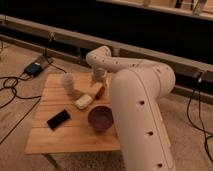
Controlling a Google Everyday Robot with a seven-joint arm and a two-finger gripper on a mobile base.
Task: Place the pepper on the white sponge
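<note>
Above the middle of the worktop's (50, 136) far half, the gripper (100, 83) pointing down, fingers open above the pepper (100, 92). Pepper lying slantwise, near end just beside the right end of the white sponge (83, 101), not on it. Sponge lying slantwise near the worktop's centre. Just behind it towards the far-left corner, a pale cup (68, 85) standing upright. Towards the near edge, a purple bowl (101, 118), near the sponge but apart from it. Left of the bowl, a flat black phone (58, 119) lying slantwise. Open wood along the near edge and in the near-left corner. Right edge covered by the thick white arm (142, 107), which fills that side. Worktop of pale wooden slats, set on a speckled floor. Cables (12, 86) and a small box (34, 68) off the left edge; a long rail (65, 34) and dark wall beyond the far edge
</note>
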